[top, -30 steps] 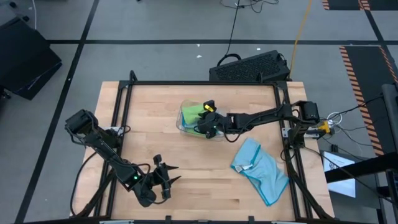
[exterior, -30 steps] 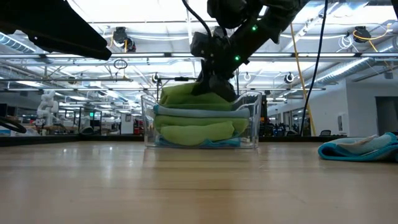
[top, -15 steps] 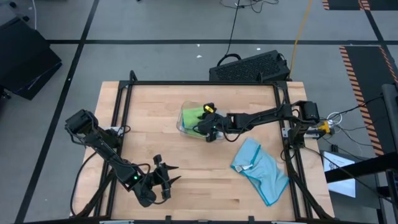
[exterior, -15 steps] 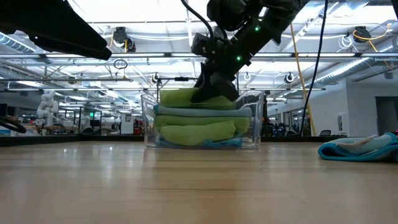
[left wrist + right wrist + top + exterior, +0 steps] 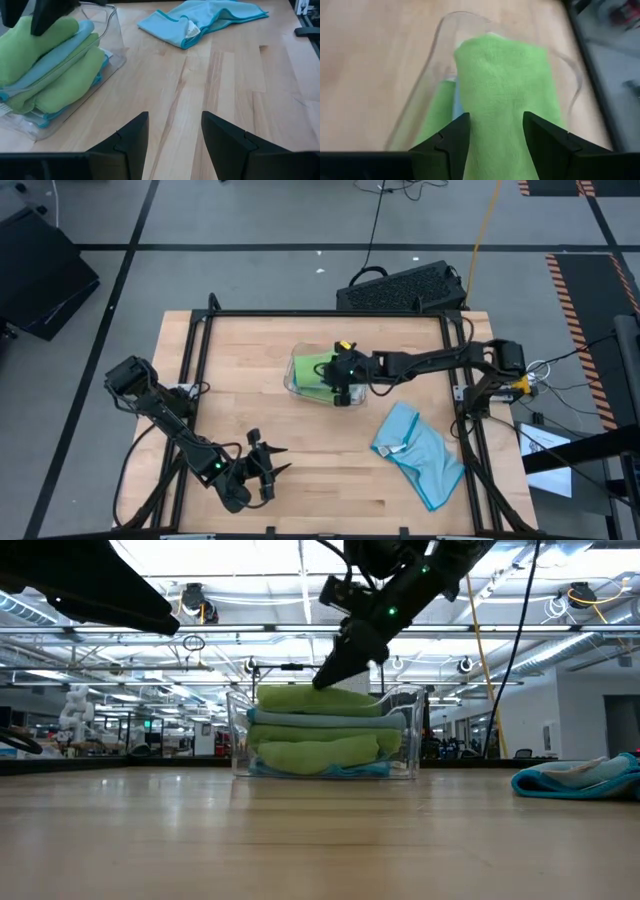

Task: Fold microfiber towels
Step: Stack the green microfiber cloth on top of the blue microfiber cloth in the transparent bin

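A clear plastic tray at the table's middle holds a stack of folded microfiber towels: lime green on top, light blue under it, green below. My right gripper stands open right over the top green towel, slanting down from the table's right. A loosely folded light blue towel with a white tag lies near the right edge. My left gripper waits open near the front left, above bare table. My right gripper's fingertips stand at the top of the green towel's right part; whether they touch it I cannot tell. Nothing is pinched between the fingers.
A black frame runs round the wooden table top. Bare wood lies between the tray and the front edge. A black case sits beyond the far edge.
My right gripper has opened, letting go of the top green towel, and rolled about its own line. The green towel stays on the stack in the tray.
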Robot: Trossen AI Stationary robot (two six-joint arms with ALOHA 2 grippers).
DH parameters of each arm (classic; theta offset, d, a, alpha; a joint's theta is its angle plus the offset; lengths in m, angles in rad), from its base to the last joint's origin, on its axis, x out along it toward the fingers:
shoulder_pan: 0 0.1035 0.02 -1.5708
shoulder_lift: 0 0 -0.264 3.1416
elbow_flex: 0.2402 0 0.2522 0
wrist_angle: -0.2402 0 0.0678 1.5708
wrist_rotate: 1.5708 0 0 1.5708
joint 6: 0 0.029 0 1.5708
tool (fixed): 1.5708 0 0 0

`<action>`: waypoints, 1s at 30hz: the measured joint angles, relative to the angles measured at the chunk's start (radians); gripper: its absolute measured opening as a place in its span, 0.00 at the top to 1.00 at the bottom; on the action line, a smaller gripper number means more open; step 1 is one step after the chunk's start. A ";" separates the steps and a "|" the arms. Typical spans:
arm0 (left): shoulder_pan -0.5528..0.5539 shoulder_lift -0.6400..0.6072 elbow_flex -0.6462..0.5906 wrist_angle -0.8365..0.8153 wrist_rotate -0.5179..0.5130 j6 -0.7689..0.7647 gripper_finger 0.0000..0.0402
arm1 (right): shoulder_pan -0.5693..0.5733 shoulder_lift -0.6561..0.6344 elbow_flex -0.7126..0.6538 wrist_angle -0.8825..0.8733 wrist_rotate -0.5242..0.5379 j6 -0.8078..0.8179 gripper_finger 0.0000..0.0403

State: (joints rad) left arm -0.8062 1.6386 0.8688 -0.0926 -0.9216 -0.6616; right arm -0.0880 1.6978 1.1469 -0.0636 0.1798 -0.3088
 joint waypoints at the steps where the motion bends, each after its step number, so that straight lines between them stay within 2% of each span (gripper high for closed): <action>1: 0.000 0.000 0.000 0.004 0.000 0.002 0.54 | -0.008 -0.014 0.000 -0.022 -0.030 0.027 0.56; 6: 0.004 -0.001 0.000 0.020 0.001 0.017 0.54 | -0.038 -0.067 0.000 -0.094 -0.161 0.163 0.56; 11: 0.017 -0.001 0.000 0.055 0.005 0.059 0.54 | -0.052 -0.083 -0.002 0.105 -0.224 0.339 0.60; 14: 0.031 -0.001 0.000 0.089 0.021 0.087 0.54 | -0.053 -0.045 -0.015 0.258 -0.237 0.330 0.68; 22: 0.047 -0.001 0.000 0.141 0.066 0.114 0.54 | -0.100 0.103 -0.020 0.462 -0.264 0.288 0.96; 30: 0.047 -0.001 0.000 0.148 0.067 0.143 0.54 | -0.114 0.194 -0.020 0.456 -0.267 0.288 0.99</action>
State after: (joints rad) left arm -0.7593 1.6375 0.8692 0.0554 -0.8546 -0.5186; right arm -0.2021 1.8917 1.1266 0.3927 -0.0875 -0.0206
